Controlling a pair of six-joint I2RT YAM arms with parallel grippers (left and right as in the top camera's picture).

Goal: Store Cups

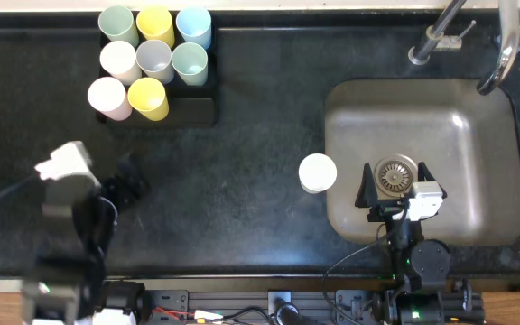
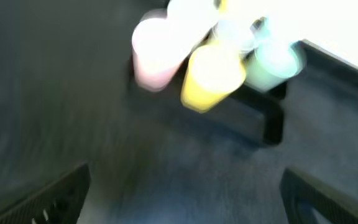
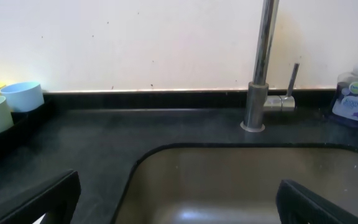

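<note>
A white cup (image 1: 317,172) stands upright on the counter (image 1: 242,208), just beside the sink's (image 1: 329,135) left rim and well apart from the cups (image 1: 154,61) crowding a far-left rack (image 1: 197,113). The right gripper (image 1: 395,181) hangs over the sink, the left gripper (image 1: 126,183) near-left. Both have their fingers spread apart.

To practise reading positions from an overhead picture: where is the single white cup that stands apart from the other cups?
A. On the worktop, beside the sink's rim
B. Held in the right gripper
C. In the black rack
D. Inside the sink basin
A: the white cup stands on the dark worktop right beside the rim of the sink, well away from the rack.
</note>
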